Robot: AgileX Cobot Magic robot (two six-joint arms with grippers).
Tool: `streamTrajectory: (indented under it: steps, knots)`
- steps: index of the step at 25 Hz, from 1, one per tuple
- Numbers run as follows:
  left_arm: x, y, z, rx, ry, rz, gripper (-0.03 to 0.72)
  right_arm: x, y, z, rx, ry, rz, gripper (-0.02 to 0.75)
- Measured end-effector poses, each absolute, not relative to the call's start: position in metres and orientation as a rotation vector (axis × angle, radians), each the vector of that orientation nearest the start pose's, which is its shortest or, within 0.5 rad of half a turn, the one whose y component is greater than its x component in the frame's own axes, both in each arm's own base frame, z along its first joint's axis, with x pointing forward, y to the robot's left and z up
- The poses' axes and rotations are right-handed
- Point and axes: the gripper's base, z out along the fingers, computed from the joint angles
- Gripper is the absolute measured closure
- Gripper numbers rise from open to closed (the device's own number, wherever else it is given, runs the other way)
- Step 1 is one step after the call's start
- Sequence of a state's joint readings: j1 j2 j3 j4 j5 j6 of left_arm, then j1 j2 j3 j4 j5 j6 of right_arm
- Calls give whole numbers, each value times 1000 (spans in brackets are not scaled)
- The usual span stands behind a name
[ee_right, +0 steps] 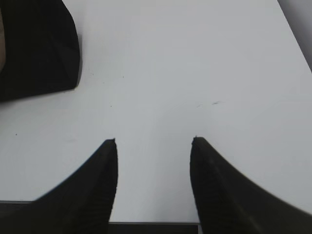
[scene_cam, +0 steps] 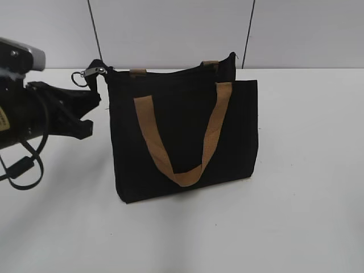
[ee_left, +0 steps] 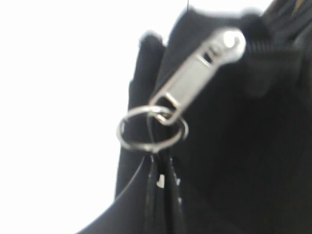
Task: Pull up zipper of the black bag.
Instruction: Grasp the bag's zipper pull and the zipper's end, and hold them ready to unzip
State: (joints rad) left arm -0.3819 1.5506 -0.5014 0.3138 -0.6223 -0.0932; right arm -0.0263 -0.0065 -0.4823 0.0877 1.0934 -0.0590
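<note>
The black bag (scene_cam: 182, 114) stands upright in the middle of the white table, with a tan handle (scene_cam: 185, 173) hanging down its front. Its zipper pull (scene_cam: 94, 71) sticks out at the bag's top left corner, with a silver ring (scene_cam: 77, 78) on it. In the left wrist view the silver pull (ee_left: 204, 73) and ring (ee_left: 152, 129) are close up and blurred. My left gripper (ee_left: 163, 161) has its fingers pressed together, and their tips meet the ring's lower edge. My right gripper (ee_right: 153, 141) is open and empty over bare table. It is out of the exterior view.
A corner of the bag (ee_right: 34, 48) shows at the upper left of the right wrist view. The left arm (scene_cam: 34, 114) with its looped cable (scene_cam: 23, 170) fills the left edge of the exterior view. A white wall rises behind the table.
</note>
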Motion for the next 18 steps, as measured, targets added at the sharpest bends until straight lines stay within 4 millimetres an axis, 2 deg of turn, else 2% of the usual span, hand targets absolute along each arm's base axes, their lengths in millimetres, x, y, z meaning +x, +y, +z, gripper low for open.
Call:
streamTrajectory:
  steps: [4, 7, 18]
  knots:
    - [242, -113, 213, 622, 1755, -297, 685, -5, 7, 270, -39, 2085, 54, 357]
    - [236, -110, 228, 611, 1707, -292, 685, -5, 7, 270, -39, 2085, 54, 357]
    - [227, -107, 247, 593, 1646, -290, 686, -5, 9, 270, -45, 2083, 79, 357]
